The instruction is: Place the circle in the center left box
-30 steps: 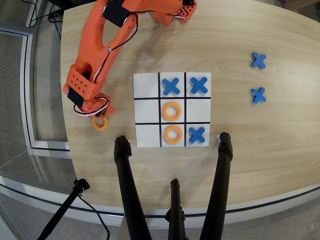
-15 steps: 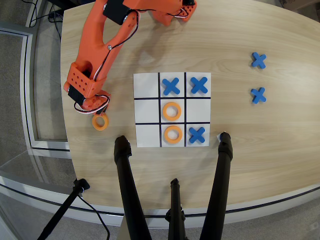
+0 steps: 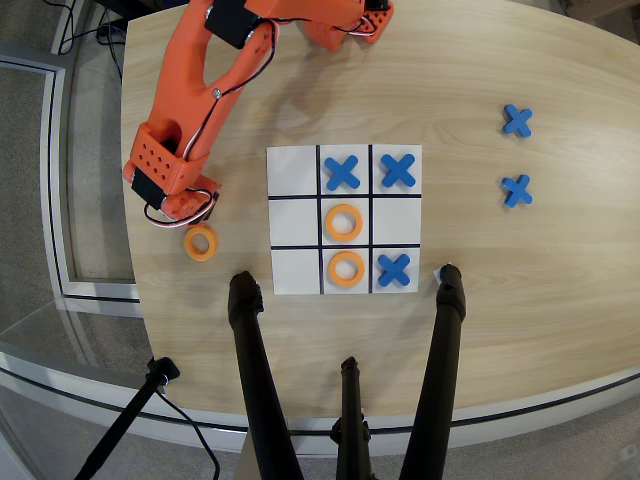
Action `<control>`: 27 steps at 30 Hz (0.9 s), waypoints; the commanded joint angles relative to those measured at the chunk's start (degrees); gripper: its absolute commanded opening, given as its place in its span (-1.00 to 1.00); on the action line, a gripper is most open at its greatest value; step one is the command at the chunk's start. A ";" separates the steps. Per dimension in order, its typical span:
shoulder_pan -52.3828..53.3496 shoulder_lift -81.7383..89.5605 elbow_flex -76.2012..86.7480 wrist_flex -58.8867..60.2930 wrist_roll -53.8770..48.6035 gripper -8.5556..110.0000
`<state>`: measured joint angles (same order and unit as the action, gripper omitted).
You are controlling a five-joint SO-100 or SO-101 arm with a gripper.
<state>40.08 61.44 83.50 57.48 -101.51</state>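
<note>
The circle (image 3: 200, 242), a flat orange ring, lies on the bare wood to the left of the white 3x3 grid (image 3: 295, 170) in the overhead view. My orange gripper (image 3: 189, 214) is down at the table just beyond the ring's far edge. Its fingers are hidden under the wrist, so their state does not show. The ring is fully uncovered and nothing grips it. The center left box (image 3: 396, 220) is the blank middle-row cell on the grid's right side in this view, between two blue crosses (image 3: 398, 170) (image 3: 394, 269). Two more orange rings (image 3: 344, 222) (image 3: 346, 269) sit in the centre and bottom-middle cells.
A third blue cross (image 3: 342, 172) fills the top-middle cell. Two spare blue crosses (image 3: 517, 121) (image 3: 516, 190) lie on the table at the right. Black tripod legs (image 3: 250, 360) (image 3: 440, 350) reach over the near edge below the grid. The table's left edge is close to the ring.
The gripper has drawn back a little toward the upper left, uncovering the whole loose ring. The ring itself has stayed where it lay.
</note>
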 commanded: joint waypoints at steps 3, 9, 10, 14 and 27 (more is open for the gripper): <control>-1.58 3.60 0.88 4.57 3.43 -0.86; -7.73 17.93 9.40 7.91 8.17 -0.86; -9.05 21.18 11.95 7.82 8.61 -0.86; -16.26 35.68 23.64 7.56 10.99 -0.86; -53.70 64.25 45.09 5.54 31.64 -0.86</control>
<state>-7.47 122.34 128.14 63.02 -73.92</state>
